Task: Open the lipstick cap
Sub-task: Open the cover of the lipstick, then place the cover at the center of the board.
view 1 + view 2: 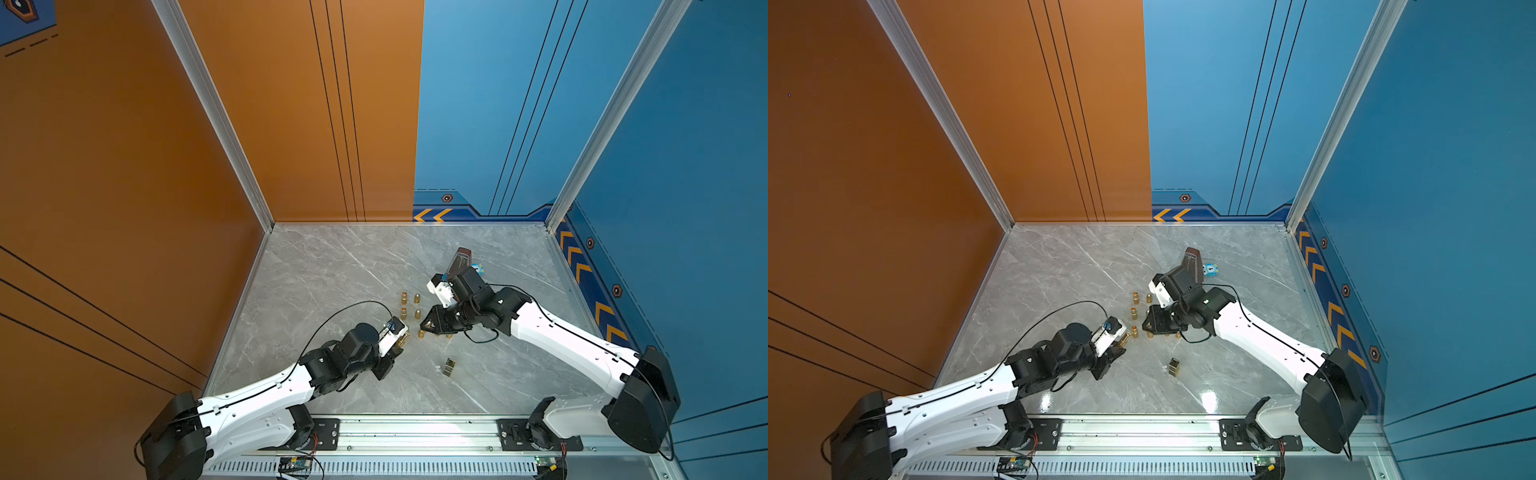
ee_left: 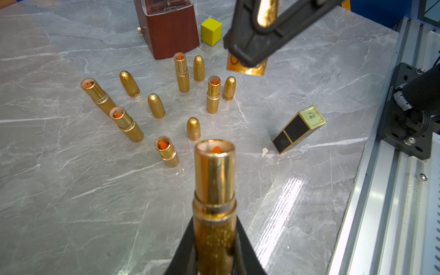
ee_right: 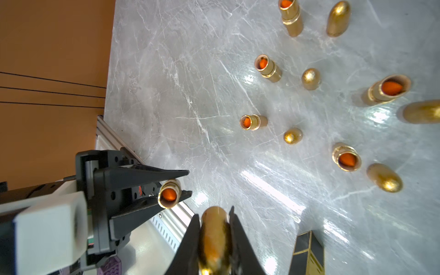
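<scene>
Uncapped lipstick base (image 2: 214, 181) pinched in left gripper (image 2: 214, 238), gold cap (image 3: 213, 240) pinched in right gripper (image 3: 214, 214), fully separated: set each down upright, clear of standing lipsticks (image 2: 213, 95).

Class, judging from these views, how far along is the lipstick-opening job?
Done: five gold lipsticks stand open, caps beside them. In hand: left hand holds a sixth base, right hand its separated cap. Left: the black lipstick stands capped.
</scene>
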`<state>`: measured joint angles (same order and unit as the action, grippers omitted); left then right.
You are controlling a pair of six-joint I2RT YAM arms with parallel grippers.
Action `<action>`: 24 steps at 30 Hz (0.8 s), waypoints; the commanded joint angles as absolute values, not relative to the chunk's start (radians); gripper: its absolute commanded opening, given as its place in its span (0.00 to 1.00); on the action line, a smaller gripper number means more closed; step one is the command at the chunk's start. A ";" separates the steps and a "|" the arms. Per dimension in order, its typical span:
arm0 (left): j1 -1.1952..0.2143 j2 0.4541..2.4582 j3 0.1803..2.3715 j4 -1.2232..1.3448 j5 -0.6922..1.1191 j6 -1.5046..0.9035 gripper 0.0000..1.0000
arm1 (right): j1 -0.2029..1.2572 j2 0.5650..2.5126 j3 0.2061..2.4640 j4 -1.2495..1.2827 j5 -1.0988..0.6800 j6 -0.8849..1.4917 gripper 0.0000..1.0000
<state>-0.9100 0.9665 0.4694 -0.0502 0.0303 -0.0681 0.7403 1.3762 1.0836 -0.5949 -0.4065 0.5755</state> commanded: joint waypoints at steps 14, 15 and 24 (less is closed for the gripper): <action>-0.904 0.880 0.407 -0.064 -0.047 -0.099 0.00 | 0.955 1.566 1.053 -0.657 0.036 0.600 0.21; -0.904 0.875 0.406 -0.064 -0.049 -0.098 0.00 | 0.960 1.580 1.054 -0.654 0.043 0.599 0.20; -0.903 0.834 0.389 -0.069 -0.070 -0.102 0.00 | 0.957 1.678 1.046 -0.601 0.081 0.605 0.20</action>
<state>-0.9100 0.8486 0.4049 -0.0570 -0.0448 -0.0937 0.9565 1.6611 1.0527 -0.6151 0.0257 0.5888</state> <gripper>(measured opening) 0.209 0.207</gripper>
